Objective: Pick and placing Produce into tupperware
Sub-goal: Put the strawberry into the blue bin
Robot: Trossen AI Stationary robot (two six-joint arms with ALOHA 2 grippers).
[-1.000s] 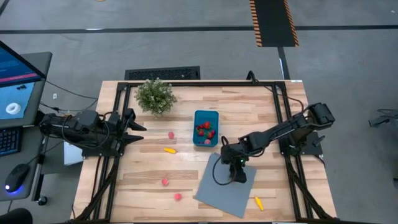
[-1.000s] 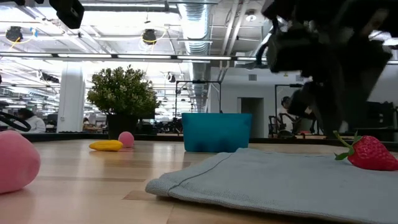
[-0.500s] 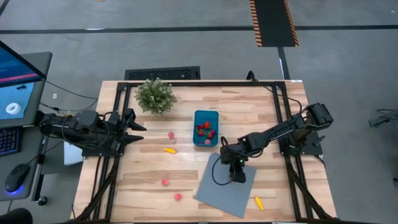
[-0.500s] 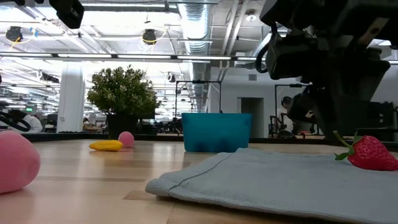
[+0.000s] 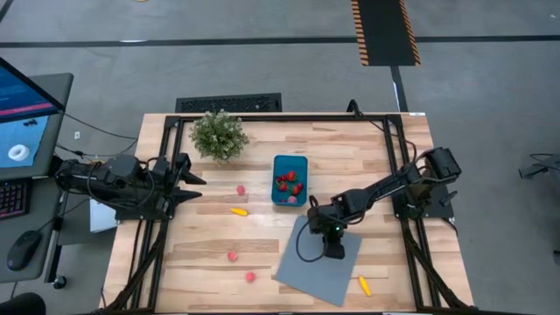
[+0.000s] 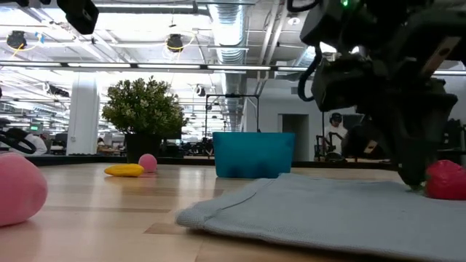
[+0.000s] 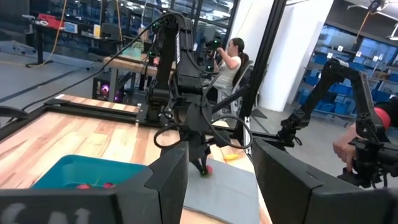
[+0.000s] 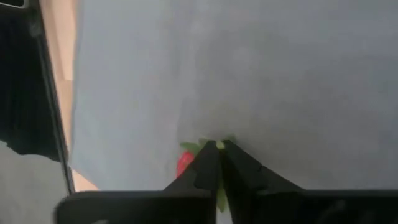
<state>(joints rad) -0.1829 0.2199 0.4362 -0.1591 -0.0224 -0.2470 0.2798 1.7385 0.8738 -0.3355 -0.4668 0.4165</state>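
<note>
A red strawberry (image 6: 445, 180) of the produce lies on a grey cloth (image 5: 319, 262) at the table's near right. My right gripper (image 8: 219, 149) slants down onto it, shut on its leafy end. The teal tupperware (image 5: 290, 179) stands mid-table and has red pieces in it. Loose produce lies on the wood: a pink piece (image 5: 241, 189), a yellow one (image 5: 238, 211), two pink ones (image 5: 233, 256) near the front, and an orange one (image 5: 363, 285) beside the cloth. My left gripper (image 5: 197, 186) waits open and level at the table's left. My right gripper pinches the strawberry's green leafy top (image 8: 211, 144) between its two fingertips. The fingers come from above, slanting down from the table's far side. The red body (image 8: 185, 164) sticks out to one side of the fingers and rests on the grey cloth.
A bushy potted plant (image 5: 219, 134) stands at the far left of the table. A black frame (image 5: 289, 116) runs along the table's edges. Bare wood lies between the tupperware and the cloth. A person (image 7: 233, 56) stands in the room beyond the table.
My right gripper has come down onto the strawberry on the cloth, and its fingertips now stand at the leafy end. The green leaves, which showed in the low view before, are now hidden behind the finger. The strawberry still lies on the cloth.
</note>
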